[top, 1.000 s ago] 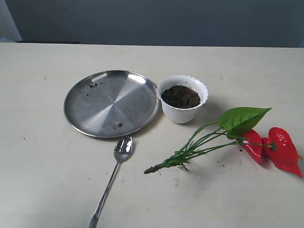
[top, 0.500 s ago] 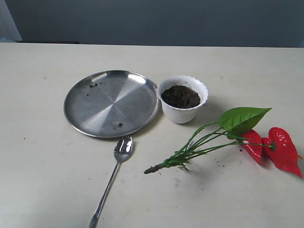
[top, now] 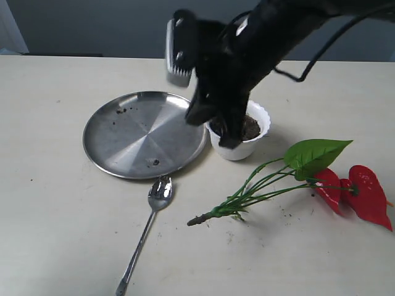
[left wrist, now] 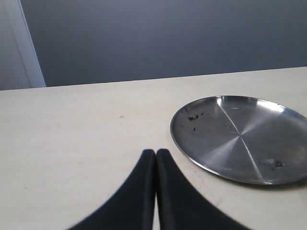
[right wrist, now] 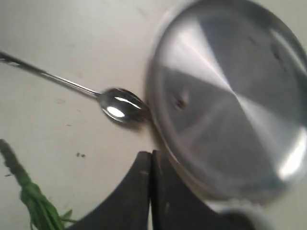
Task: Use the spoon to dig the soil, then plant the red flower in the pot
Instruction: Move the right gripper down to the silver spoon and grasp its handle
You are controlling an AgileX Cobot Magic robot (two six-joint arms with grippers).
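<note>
Inspection from the remote station, both arms.

Right tool (top: 231, 142): the wrist view shows its two dark fingers (right wrist: 141, 191) pressed flat together with nothing between them. In the exterior view the arm reaches in from the far right corner of the worktop (top: 62, 234) and is blurred. The tool tip overlaps the white scalloped pot (top: 241, 151); I cannot tell whether they touch.

Left tool (left wrist: 156, 153): jaws shut tight, empty, high over bare worktop beside the steel plate (left wrist: 240, 143).

Soil (top: 252, 127): dark and crumbly, inside the pot, partly hidden by the arm. A few dark crumbs (top: 120, 111) lie on the plate.

Pot: upright near the middle of the worktop, just beside the plate's rim.

Spoon (top: 148, 231): flat on the worktop, bowl just off the plate's near rim, handle running to the near edge. No tool touches it.

Red flower (top: 328, 191): lying on its side, blooms toward the right edge, green leaf (top: 315, 154) above them, stem end (right wrist: 29, 191) pointing toward the spoon. It is apart from the pot and ungripped.
</note>
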